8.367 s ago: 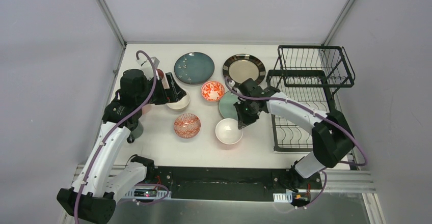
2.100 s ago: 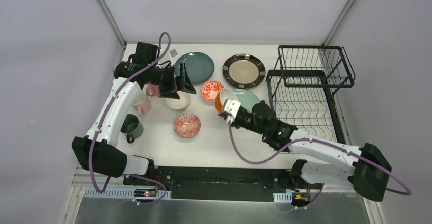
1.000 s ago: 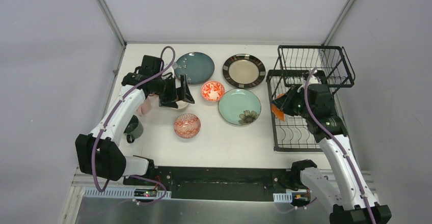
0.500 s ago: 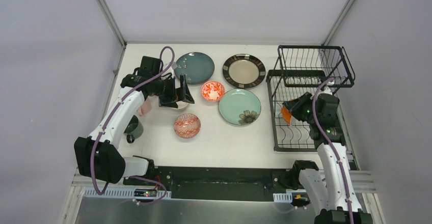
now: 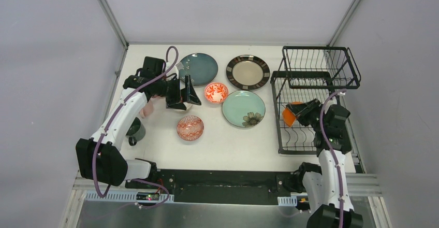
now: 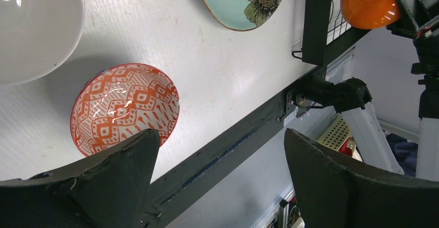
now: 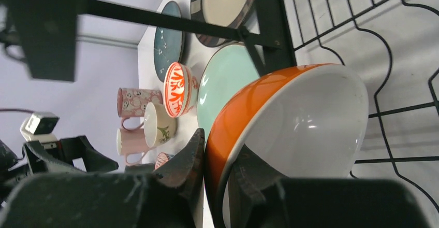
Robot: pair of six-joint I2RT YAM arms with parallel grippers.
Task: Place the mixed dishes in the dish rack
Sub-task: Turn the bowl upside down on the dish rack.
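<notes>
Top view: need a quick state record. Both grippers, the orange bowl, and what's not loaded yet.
right gripper: shut on the orange bowl's rim
orange bowl: tipped on edge, over the dish rack lower tray; contact with the wires unclear
left gripper: open, empty, by the white bowl
not yet loaded: teal plate, dark-rimmed plate, mint plate, red-patterned bowls, white bowl, pink cups

The left tool point(image 6: 218, 145) gapes wide near a red-patterned bowl point(image 6: 124, 106).
</notes>
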